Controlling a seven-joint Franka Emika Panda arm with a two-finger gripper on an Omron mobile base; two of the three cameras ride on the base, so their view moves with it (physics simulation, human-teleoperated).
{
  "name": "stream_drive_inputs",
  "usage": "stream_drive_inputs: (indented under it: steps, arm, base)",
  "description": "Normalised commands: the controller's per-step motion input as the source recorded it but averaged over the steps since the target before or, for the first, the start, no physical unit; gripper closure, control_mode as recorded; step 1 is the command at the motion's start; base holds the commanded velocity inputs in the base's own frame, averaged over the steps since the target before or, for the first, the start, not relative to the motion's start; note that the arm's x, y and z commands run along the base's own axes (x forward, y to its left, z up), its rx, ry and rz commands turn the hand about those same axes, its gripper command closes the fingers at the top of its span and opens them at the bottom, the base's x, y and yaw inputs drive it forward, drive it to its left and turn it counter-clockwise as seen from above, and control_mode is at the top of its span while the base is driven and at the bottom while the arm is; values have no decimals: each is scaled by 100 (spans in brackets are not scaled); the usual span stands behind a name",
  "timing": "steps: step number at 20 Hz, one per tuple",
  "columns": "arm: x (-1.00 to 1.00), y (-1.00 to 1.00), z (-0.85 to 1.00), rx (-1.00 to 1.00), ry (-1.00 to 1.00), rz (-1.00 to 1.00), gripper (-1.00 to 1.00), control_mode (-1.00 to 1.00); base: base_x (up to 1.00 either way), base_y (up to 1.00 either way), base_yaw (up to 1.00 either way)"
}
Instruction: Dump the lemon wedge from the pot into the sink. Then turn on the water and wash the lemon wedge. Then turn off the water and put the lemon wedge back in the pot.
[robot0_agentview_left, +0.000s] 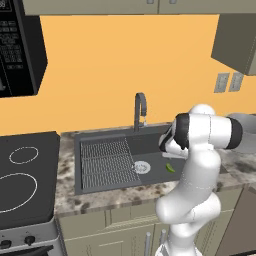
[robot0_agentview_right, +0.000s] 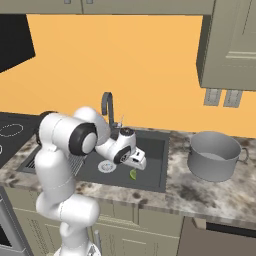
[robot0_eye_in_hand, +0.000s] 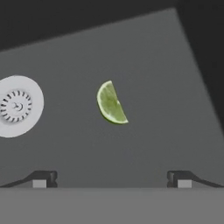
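Observation:
The lemon wedge (robot0_eye_in_hand: 110, 103), a small yellow-green crescent, lies flat on the dark floor of the sink (robot0_eye_in_hand: 166, 87), to the right of the round silver drain (robot0_eye_in_hand: 17, 106). My gripper (robot0_eye_in_hand: 111, 179) hangs open just above it, its two fingertips (robot0_eye_in_hand: 43, 179) spread wide, nothing between them. From the side the gripper (robot0_agentview_right: 137, 165) points down into the sink (robot0_agentview_right: 152, 150), with the wedge (robot0_agentview_right: 133, 174) just below. The wedge (robot0_agentview_left: 170, 168) also shows beside the drain (robot0_agentview_left: 142, 167). The grey pot (robot0_agentview_right: 214, 155) stands upright on the counter right of the sink. No stream runs from the faucet (robot0_agentview_left: 140, 107).
A ribbed wire grid (robot0_agentview_left: 107, 162) covers the sink's left half. The black stovetop (robot0_agentview_left: 25, 175) lies left of the sink, a microwave (robot0_agentview_left: 17, 45) hangs above it. Wall cabinets (robot0_agentview_right: 232, 45) overhang the pot. My own elbow (robot0_agentview_left: 205, 132) hides part of the pot in the left base view.

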Motion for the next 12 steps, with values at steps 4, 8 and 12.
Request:
stream_drive_inputs:
  steps: [4,8,12]
  arm:
    - [14,0,-29,0,0,0,-100,-100]
    - [28,0,-23,0,0,0,-100,-100]
    - [42,-6,-14,0,0,0,-100,-100]
  base:
    - [0,0,0]
    - [0,0,0]
    - [0,0,0]
